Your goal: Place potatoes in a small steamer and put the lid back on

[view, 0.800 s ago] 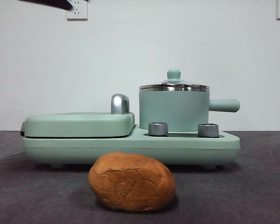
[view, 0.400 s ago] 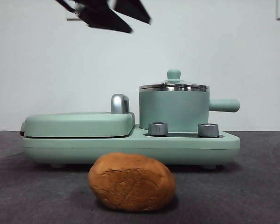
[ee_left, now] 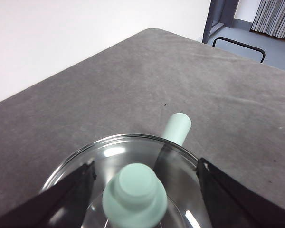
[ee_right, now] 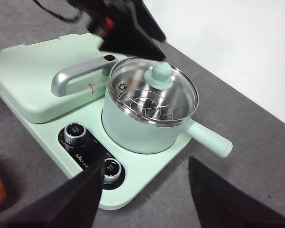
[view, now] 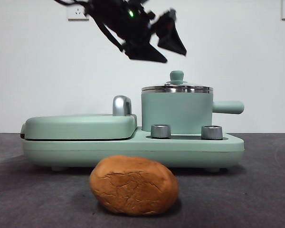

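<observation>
On the grey desk the potato lies in front of the green cooker, whose steamer wears its lid. Since a moment ago the left gripper has come lower, jaws wide above the knob. Nearer the front, the right gripper hangs wide. A white wall stands behind.

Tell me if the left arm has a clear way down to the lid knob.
Probably yes. The left pincer hangs open just above the lid, its jaws still above the knob, with nothing between them.
</observation>
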Motion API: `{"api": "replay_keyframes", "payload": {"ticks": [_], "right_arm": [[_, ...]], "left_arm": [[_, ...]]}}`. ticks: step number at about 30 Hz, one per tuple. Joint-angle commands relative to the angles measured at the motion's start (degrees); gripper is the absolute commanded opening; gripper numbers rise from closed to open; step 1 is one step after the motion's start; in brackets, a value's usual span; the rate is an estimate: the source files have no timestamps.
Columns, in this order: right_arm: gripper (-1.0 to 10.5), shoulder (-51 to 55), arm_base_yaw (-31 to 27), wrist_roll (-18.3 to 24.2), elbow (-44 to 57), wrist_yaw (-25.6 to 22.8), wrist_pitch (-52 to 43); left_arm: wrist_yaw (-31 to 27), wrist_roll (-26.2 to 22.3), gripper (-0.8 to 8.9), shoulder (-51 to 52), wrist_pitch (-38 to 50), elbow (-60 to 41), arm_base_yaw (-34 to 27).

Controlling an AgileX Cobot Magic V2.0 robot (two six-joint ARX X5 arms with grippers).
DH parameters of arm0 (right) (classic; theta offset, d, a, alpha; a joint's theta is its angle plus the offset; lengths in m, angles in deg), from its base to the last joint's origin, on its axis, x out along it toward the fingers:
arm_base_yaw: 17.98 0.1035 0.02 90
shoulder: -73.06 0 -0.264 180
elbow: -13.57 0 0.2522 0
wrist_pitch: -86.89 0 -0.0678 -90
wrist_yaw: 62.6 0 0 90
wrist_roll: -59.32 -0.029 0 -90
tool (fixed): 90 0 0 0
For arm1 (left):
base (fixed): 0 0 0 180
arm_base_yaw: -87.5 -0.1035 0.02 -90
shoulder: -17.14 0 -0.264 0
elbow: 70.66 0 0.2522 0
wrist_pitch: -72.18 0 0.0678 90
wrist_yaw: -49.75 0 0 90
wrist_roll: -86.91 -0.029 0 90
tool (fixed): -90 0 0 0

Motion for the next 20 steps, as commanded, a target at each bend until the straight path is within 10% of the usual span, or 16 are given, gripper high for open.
{"api": "replay_keyframes", "payload": {"ticks": [1,20], "right_arm": [[2.8,-0.2,0.52,-0.79,-0.96,-0.07,-0.63],[2.8,-0.22,0.61,-0.81,-0.96,-0.07,-0.63]], "left_arm": [[-0.28,0.42,3.38,-3.04,3.65,1.6,0.61],[-0.52,-1.77,2.38,-8.13,6.82,1.6,0.59]]}}
